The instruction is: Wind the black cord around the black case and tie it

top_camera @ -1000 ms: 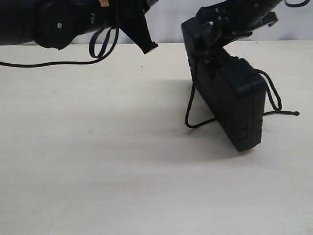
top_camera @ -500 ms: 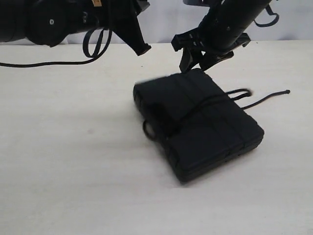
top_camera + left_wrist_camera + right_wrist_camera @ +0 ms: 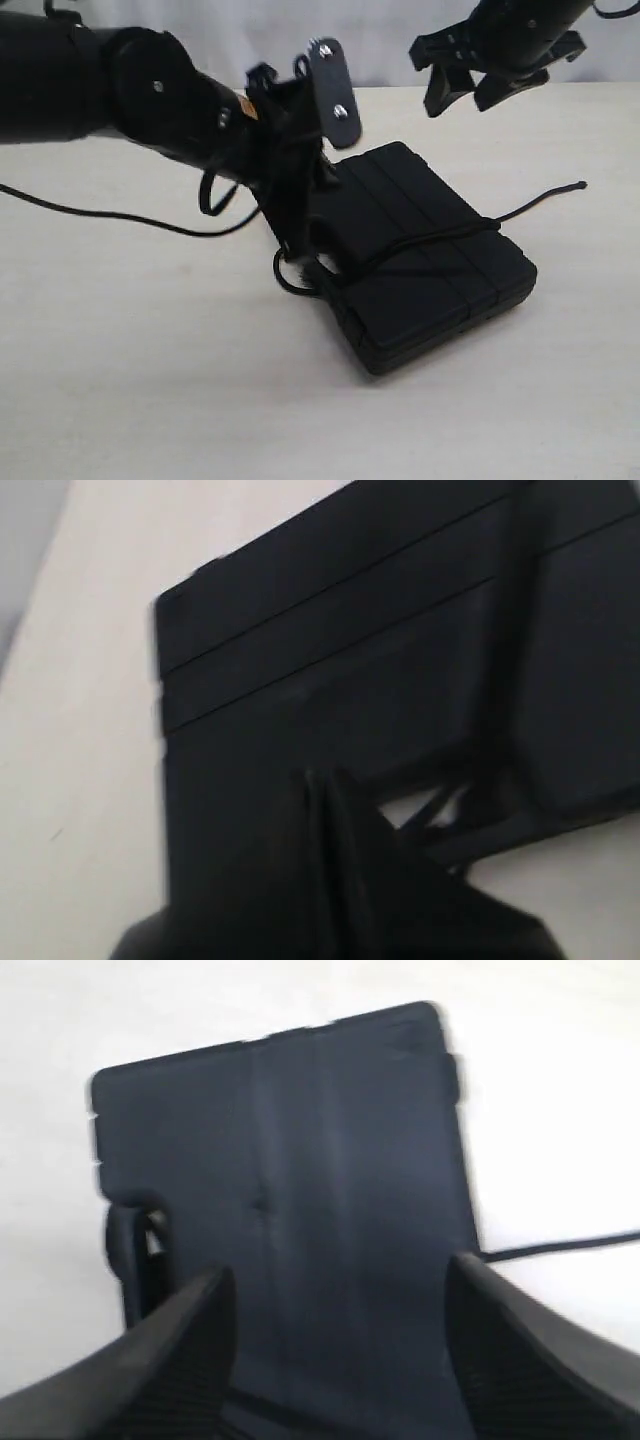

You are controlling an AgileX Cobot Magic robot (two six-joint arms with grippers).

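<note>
Exterior view, and we start on the left: the left hand has swung in from the back of the desk and now points down at the left corner of the black case. Its jaws are pressed together, and we cannot tell whether they pinch anything. Just beside it the black cord bulges in a small loop off the case's edge. From there it runs slantwise across the ribbed top and trails away to its tip on the desk at the right. The case, propped on edge a second ago, now lies flat. Over on the right, the right hand has let go and lifted clear, jaws spread wide and empty above the far edge. We judge one turn is round the case, the tying not yet done. Writing? We read none: a small orange sticker on the left arm is too small to make out.
</note>
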